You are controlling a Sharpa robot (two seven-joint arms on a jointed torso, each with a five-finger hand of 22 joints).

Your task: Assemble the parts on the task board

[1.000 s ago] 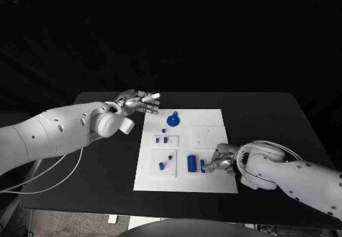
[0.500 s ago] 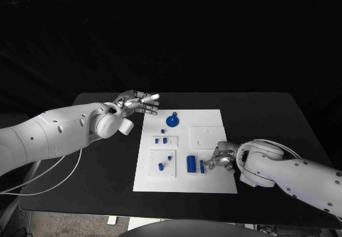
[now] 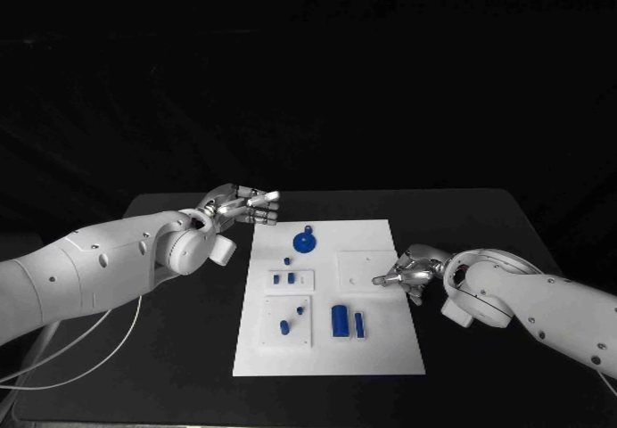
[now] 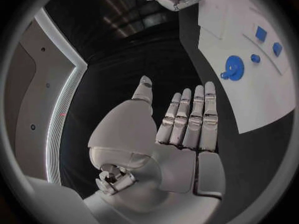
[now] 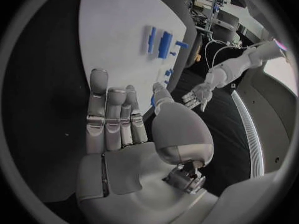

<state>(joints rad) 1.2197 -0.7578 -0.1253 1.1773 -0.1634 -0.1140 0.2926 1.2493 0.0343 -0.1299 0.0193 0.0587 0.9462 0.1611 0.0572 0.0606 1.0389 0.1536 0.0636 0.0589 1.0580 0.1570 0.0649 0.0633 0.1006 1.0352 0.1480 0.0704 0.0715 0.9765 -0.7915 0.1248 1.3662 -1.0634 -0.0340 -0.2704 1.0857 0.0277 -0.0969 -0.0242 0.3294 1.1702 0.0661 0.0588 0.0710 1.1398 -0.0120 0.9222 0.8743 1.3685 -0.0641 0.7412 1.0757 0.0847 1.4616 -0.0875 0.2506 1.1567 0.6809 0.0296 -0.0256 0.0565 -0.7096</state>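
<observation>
Black table (image 3: pixel 168 357); cylinder part (image 3: pixel 341 320) prob. lengthwise.

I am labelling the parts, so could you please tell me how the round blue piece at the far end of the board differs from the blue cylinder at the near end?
The round blue piece is a flat disc with a small tab and lies on bare board. The blue cylinder is long and narrow, and lies beside a thinner blue bar. Both are blue, rest on the task board, and neither hand touches them.
</observation>
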